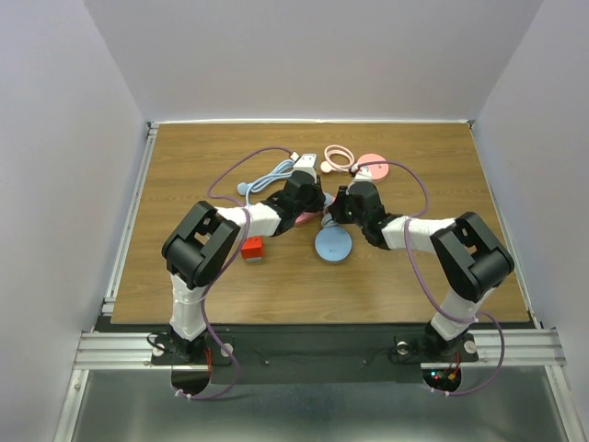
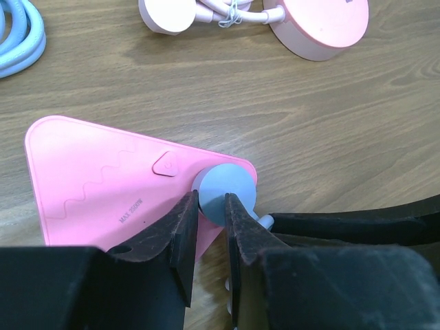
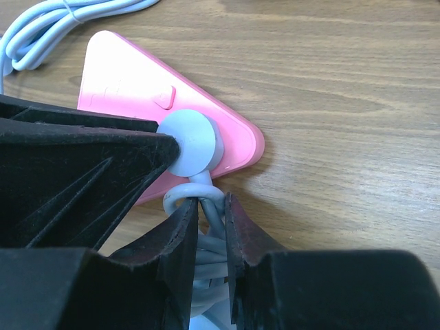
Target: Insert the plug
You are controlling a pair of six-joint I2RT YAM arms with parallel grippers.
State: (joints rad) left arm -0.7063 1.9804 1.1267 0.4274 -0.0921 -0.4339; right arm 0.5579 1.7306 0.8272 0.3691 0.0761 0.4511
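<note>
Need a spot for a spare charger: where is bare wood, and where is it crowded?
Bare wood: far left, between the table edge and the left arm; far right, beyond the pink disc; in front, between the arms below the blue disc. Crowded: the centre, where the left gripper and right gripper meet at the pink pad, cables behind.

Found on the wooden table (image 1: 442, 276) a pink triangular power strip (image 2: 96, 185), blue puck (image 1: 333, 245), red block (image 1: 252, 248), light-blue cable (image 2: 33, 38) and pink puck (image 2: 323, 27).
</note>
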